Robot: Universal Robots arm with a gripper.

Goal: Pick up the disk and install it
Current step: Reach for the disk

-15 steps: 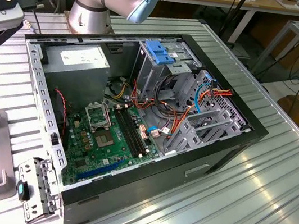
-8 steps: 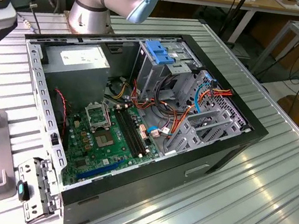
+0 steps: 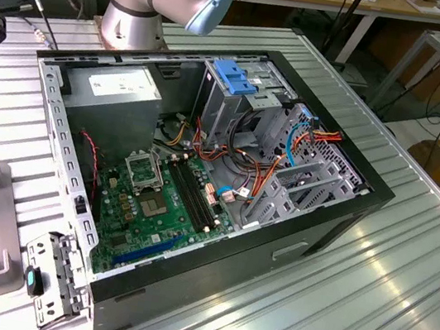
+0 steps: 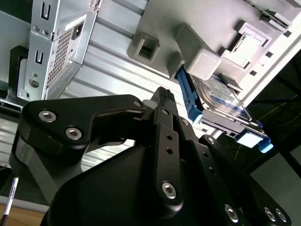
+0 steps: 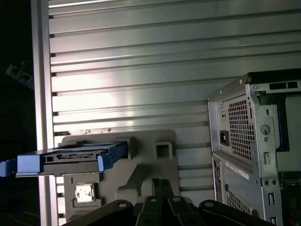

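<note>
The claw [image 5: 158,182] had its fingers drawn together on nothing. It was close to the grey holder [image 5: 141,174] and apart from the disk [image 5: 70,157]. The disk stood on edge in that holder's slot, near the bench [image 5: 141,70] edge, with blue rails at both ends. Bare ribbed bench lay between the holder and the open computer case [image 3: 348,202], which held a motherboard [image 3: 147,204] and a metal cage [image 3: 219,115].

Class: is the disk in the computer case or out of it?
Out. In the first wrist view the disk sits on a grey holder, outside the case.
</note>
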